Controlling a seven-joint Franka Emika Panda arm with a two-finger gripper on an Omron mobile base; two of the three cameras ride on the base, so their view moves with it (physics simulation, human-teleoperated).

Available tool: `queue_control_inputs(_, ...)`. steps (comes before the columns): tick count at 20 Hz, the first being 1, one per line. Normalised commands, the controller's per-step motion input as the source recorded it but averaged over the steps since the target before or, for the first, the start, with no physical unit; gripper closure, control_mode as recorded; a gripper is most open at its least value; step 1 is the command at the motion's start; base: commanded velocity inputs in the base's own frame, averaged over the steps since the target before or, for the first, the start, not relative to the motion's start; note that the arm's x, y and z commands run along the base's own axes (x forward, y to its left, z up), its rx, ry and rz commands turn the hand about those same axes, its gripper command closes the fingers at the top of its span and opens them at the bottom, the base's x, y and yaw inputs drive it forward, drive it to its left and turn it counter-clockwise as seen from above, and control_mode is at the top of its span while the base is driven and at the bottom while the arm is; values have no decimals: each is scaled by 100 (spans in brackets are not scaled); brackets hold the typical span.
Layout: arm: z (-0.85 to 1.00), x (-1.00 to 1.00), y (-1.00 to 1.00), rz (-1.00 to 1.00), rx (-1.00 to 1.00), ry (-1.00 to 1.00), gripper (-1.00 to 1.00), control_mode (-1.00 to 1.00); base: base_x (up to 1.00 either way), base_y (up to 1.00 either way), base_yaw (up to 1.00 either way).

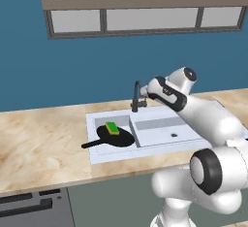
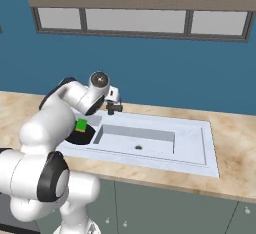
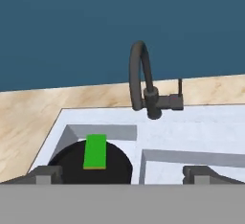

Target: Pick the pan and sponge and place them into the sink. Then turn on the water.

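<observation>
While fingers [image 3: 122, 174] spread wide, empty, pan [image 1: 116, 137] fills left basin, sponge [image 1: 112, 128] atop.

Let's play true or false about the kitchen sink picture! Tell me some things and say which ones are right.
1. The sponge lies on the pan. True.
2. The pan sits on the wooden counter beside the sink. False: it sits in the sink's left basin.
3. Water pours from the faucet. False: no stream shows.
4. The gripper holds the sponge. False: its fingers are apart and empty.
5. The right basin holds nothing. True.
</observation>
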Motion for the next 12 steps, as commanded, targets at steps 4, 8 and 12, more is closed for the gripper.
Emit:
queue_control_inputs(4, 0, 0, -56, 0, 8, -5, -100, -100, 0, 0, 0)
queue_control_inputs(8, 0, 0, -38, 0, 6, -4, -100, -100, 0, 0, 0)
queue_control_inputs(12, 0, 0, -19, 1, 2, -3, -100, -100, 0, 0, 0)
